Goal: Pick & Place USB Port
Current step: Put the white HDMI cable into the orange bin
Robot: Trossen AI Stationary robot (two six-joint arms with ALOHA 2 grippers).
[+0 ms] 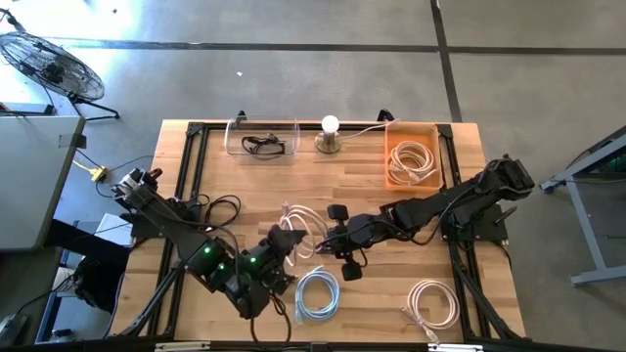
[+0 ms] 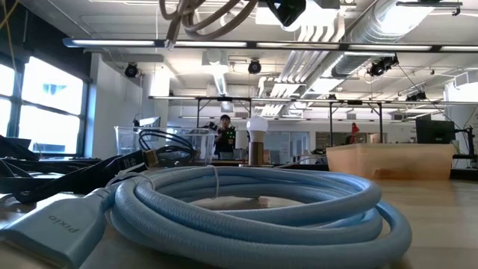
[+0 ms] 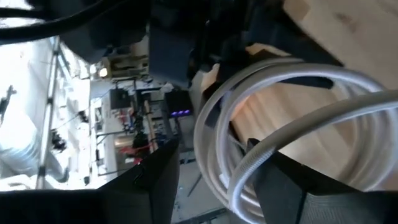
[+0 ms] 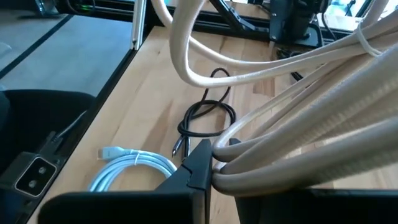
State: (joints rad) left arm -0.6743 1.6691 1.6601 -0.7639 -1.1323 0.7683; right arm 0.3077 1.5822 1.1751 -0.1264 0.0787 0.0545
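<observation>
A cream USB cable coil point(image 1: 303, 220) hangs above the table's middle, between my two grippers. My right gripper point(image 1: 333, 237) comes from the right and is shut on it. My left gripper point(image 1: 286, 240) comes from the left and stands open, with loops of the coil point(image 3: 227, 130) passing between its fingers. In the low view the coil point(image 2: 209, 19) hangs high above the tabletop. A light-blue cable coil point(image 1: 318, 293) lies flat near the front edge. My left gripper has one strand of the cream coil point(image 3: 261, 155) lying across the front of one finger point(image 3: 286, 186); the other finger stands apart from the loops. My right gripper pinches several strands of the coil's near side point(image 4: 249, 158) between its two fingers. The fingers slant down from the table's right and lie across the strands. The coil is lifted clear of the table and its loops spread out beyond the fingers.
A second cream coil point(image 1: 433, 301) lies at the front right. An orange bin point(image 1: 391, 176) with a cable, a lamp bulb point(image 1: 331, 125) and a clear box point(image 1: 235, 137) with a black cable stand along the far edge. A thin black cable point(image 4: 205, 115) lies on the wood.
</observation>
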